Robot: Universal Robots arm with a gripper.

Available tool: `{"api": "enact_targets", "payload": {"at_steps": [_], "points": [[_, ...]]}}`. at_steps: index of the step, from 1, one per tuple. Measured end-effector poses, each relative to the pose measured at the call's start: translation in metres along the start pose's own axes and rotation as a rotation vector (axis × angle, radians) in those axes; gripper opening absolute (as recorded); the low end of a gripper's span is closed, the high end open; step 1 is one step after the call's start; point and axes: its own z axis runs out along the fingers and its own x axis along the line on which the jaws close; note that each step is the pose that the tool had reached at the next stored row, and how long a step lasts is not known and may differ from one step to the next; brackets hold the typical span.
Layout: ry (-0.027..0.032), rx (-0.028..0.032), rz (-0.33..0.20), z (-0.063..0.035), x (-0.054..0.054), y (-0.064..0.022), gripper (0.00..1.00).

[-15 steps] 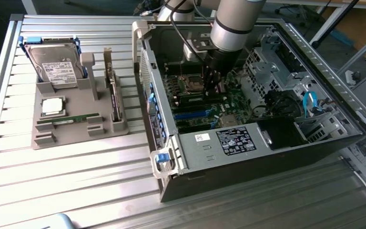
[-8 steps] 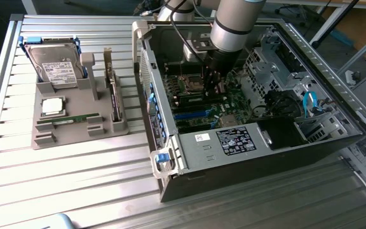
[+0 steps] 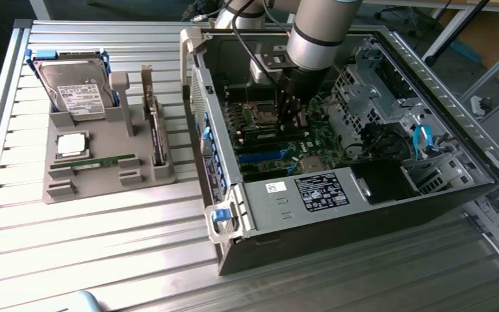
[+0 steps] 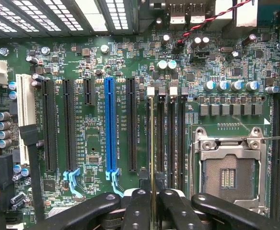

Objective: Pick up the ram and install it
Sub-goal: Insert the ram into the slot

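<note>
Grip: black two-fingered gripper (image 4: 152,203) nearly closed, pinching thin green ram stick (image 4: 152,143) edge-on | Placement: held upright over black memory slots (image 4: 171,139), matching their line | Case: open grey computer case (image 3: 258,214)

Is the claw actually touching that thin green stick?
Touching: the wrist view shows the gripper with its jaws closed against both faces of the ram, seen edge-on.

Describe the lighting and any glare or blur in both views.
Exterior view: daylight glares off the slatted metal table; the computer case interior sits in shadow under the arm. Wrist view: the motherboard is evenly lit and in focus; the gripper fingers are near and soft, the ram showing as a thin edge.
</note>
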Motion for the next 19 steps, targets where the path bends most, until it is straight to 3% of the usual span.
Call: {"api": "enact_targets", "payload": {"at_steps": [19], "points": [[0.0001, 0.0002, -0.017, 0.0005, -0.0001, 0.0000, 0.13]]}}
